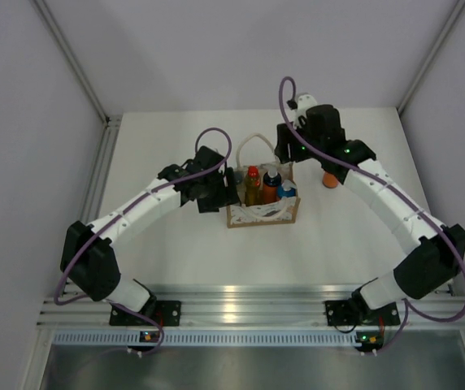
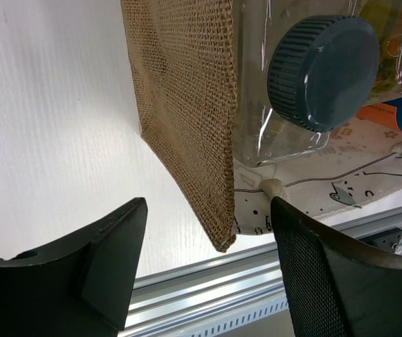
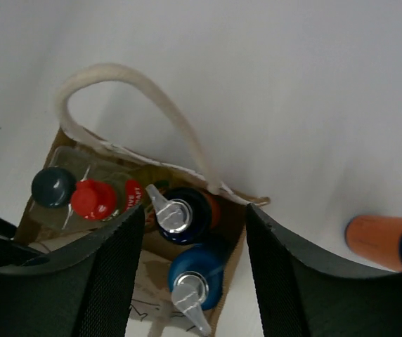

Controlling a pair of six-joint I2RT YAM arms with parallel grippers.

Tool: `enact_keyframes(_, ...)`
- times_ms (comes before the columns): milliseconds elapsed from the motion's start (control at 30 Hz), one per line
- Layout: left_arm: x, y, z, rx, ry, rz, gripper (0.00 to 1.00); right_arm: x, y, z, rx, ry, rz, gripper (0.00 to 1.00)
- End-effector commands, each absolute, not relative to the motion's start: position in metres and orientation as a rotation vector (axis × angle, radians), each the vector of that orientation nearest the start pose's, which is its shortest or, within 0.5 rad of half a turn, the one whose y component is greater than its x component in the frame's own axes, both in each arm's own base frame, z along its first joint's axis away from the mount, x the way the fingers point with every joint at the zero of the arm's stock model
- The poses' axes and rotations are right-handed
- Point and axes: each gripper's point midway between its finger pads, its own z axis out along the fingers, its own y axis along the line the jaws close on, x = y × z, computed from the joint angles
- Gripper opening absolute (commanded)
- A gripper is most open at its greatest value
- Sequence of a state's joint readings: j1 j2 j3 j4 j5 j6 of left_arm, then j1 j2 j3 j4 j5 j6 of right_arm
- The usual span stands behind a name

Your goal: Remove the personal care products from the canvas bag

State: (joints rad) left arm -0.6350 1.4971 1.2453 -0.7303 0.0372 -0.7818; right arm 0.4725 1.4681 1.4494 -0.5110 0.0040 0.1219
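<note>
The canvas bag [image 1: 261,213] stands mid-table with its white rope handle [image 3: 138,91] up. Inside stand a pale bottle with a dark grey cap [image 3: 52,186], an amber bottle with a red cap [image 3: 93,199], an orange bottle with a dark blue cap [image 3: 183,214] and one with a light-blue cap [image 3: 199,277]. Another orange bottle with a dark blue cap [image 1: 329,179] stands on the table right of the bag. My right gripper [image 1: 285,156] is open and empty above the bag's right end. My left gripper [image 1: 220,193] is open at the bag's left wall [image 2: 187,105], whose front corner lies between the jaws. The grey cap also shows in the left wrist view [image 2: 324,70].
White walls close in the table at the left, back and right. An aluminium rail [image 1: 249,301] runs along the near edge, in front of the arm bases.
</note>
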Motion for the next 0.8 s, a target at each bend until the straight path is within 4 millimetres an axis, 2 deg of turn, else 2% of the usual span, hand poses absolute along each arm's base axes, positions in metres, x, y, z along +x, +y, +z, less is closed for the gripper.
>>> enact_keyframes(0, 0.271, -0.251, 0.161, -0.145, 2.66, -0.595, 0.76, 0.372, 0.234, 0.264, -0.533, 2.084, 0.419, 0.56)
enact_keyframes(100, 0.27, -0.251, 0.162, -0.156, 2.662, -0.596, 0.77, 0.366, 0.251, 0.25, -0.592, 2.105, 0.423, 0.54)
enact_keyframes(200, 0.27, -0.252, 0.162, -0.158, 2.663, -0.603, 0.77, 0.367, 0.256, 0.232, -0.623, 2.136, 0.39, 0.51)
enact_keyframes(433, 0.266, -0.251, 0.16, -0.174, 2.677, -0.611, 0.78, 0.369, 0.255, 0.211, -0.639, 2.177, 0.343, 0.4)
enact_keyframes(767, 0.266, -0.252, 0.161, -0.183, 2.677, -0.616, 0.79, 0.363, 0.251, 0.192, -0.661, 2.218, 0.329, 0.4)
